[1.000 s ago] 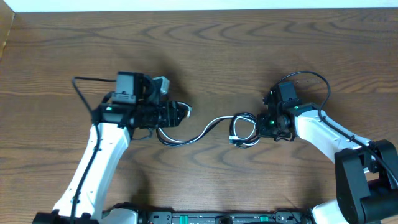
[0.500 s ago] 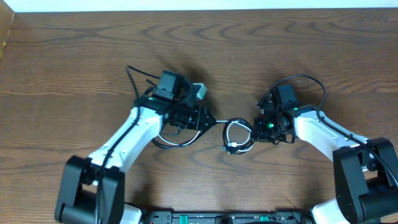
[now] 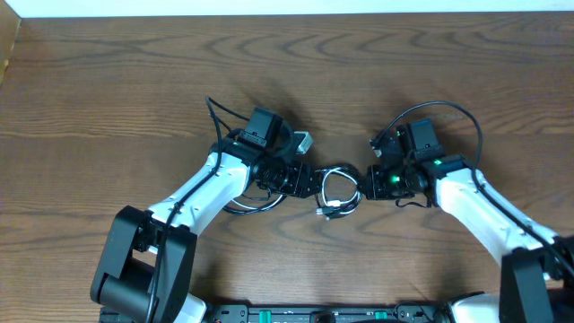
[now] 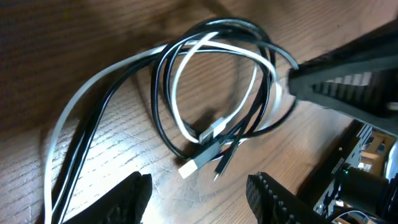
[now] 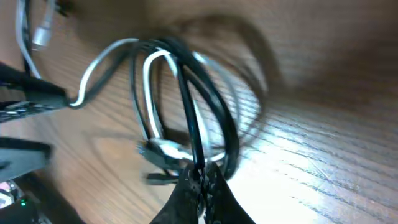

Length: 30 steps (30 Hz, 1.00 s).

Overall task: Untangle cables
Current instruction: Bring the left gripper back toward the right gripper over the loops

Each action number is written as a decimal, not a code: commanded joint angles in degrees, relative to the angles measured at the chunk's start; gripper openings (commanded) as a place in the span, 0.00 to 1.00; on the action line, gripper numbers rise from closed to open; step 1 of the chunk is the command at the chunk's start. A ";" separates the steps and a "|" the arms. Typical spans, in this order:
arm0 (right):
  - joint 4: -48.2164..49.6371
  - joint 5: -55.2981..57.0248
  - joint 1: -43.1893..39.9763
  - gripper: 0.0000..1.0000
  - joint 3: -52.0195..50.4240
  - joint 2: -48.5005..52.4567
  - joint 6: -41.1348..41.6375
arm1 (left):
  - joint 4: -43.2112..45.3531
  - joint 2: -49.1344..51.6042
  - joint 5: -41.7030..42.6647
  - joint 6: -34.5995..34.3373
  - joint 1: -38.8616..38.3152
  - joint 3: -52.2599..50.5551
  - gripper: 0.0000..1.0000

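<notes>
– Looking down from overhead, where did the cables [image 3: 336, 193] lie?

– They lay in a small tangled coil near the middle of the wooden table [image 3: 108, 72], just below the frame's center, between the two arms. A longer loop of black and white strands trailed away to the lower left, passing under the left arm.

– And what was the right gripper [image 3: 366, 179] doing?

– It was at the coil's right edge. In the right wrist view, the right gripper [image 5: 199, 177] sat at the bottom center with its jaws pressed together on the black strands, which ran straight down into the fingertips. The loops fanned out above it, a white one among the black.

– Was the left gripper [image 3: 314, 179] holding anything?

– No. It stood at the coil's left edge. In the left wrist view, the left gripper [image 4: 198, 183] showed its two dark fingers at the bottom of the frame, spread apart, with only bare wood between the tips. The coil lay just ahead of them, in the upper middle of that frame.

– Could you see the plug ends?

– Yes. A white plug [image 4: 189, 167] and a thinner black plug [image 4: 221, 168] rested on the wood at the bottom of the coil, just ahead of the parted fingers. The bundle of black and white strands ran down toward the lower left corner, outside the left finger. On the right, the other arm's dark fingertips met the coil's edge.
</notes>
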 commanded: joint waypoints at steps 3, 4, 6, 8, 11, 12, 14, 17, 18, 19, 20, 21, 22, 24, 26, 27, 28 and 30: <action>-0.09 -1.25 0.24 0.01 -0.24 -1.68 -1.14 | 0.33 0.24 -1.25 0.28 -0.46 -0.28 0.54; -0.20 -1.22 0.24 0.01 -0.24 -1.68 -1.14 | 0.39 0.28 -1.25 0.28 -0.46 -0.28 0.55; -0.31 -0.68 0.24 0.01 -0.24 -1.66 -1.14 | 0.52 0.39 -1.25 0.28 -0.46 -0.28 0.55; -0.55 1.40 0.24 0.03 -0.24 -1.66 -1.05 | 0.50 0.66 -1.22 0.28 -0.46 -0.28 0.54; -1.42 5.53 0.24 0.32 -0.24 -1.66 -0.90 | 0.33 1.03 -1.22 0.26 -0.46 -0.28 0.54; -1.73 6.64 0.24 0.38 -0.24 -1.64 -0.92 | 0.28 1.03 -1.22 0.26 -0.46 -0.28 0.55; -1.84 7.93 0.24 0.49 -0.24 -1.60 -0.92 | 0.26 1.03 -1.20 0.24 -0.46 -0.28 0.55; -1.49 8.04 0.31 0.56 -0.26 -1.49 -0.92 | 0.26 1.03 -1.20 0.24 -0.46 -0.28 0.54; -1.31 8.07 0.46 0.60 -0.24 -1.40 -0.94 | 0.26 1.03 -1.20 0.24 -0.46 -0.28 0.54; -1.09 8.22 0.70 0.63 -0.26 -1.22 -0.94 | 0.26 1.03 -1.20 0.24 -0.46 -0.28 0.54; -0.81 8.28 1.05 0.65 -0.26 -0.98 -0.96 | 0.26 1.03 -1.20 0.26 -0.46 -0.28 0.54; -0.50 8.33 1.42 0.67 -0.26 -0.66 -0.98 | 0.26 1.03 -1.20 0.24 -0.46 -0.28 0.55; -0.13 8.46 1.95 0.68 -0.26 -0.22 -0.96 | 0.28 1.03 -1.20 0.24 -0.46 -0.31 0.54; 0.44 9.77 3.13 0.68 -0.26 0.70 -0.94 | 0.26 1.03 -1.20 0.26 -0.46 -0.31 0.54; 0.92 12.13 4.50 0.62 -0.26 1.66 -0.90 | 0.09 1.03 -1.22 0.28 -0.46 -0.28 0.54; 1.20 13.38 5.25 0.59 -0.26 2.10 -0.87 | -0.04 1.03 -1.25 0.31 -0.44 -0.28 0.55; 1.60 14.38 5.88 0.58 -0.26 2.56 -0.87 | -0.13 1.03 -1.33 0.31 -0.42 -0.28 0.54; 2.60 16.65 7.34 0.56 -0.26 3.48 -0.35 | -0.39 1.03 -2.60 0.31 -0.33 -0.28 0.54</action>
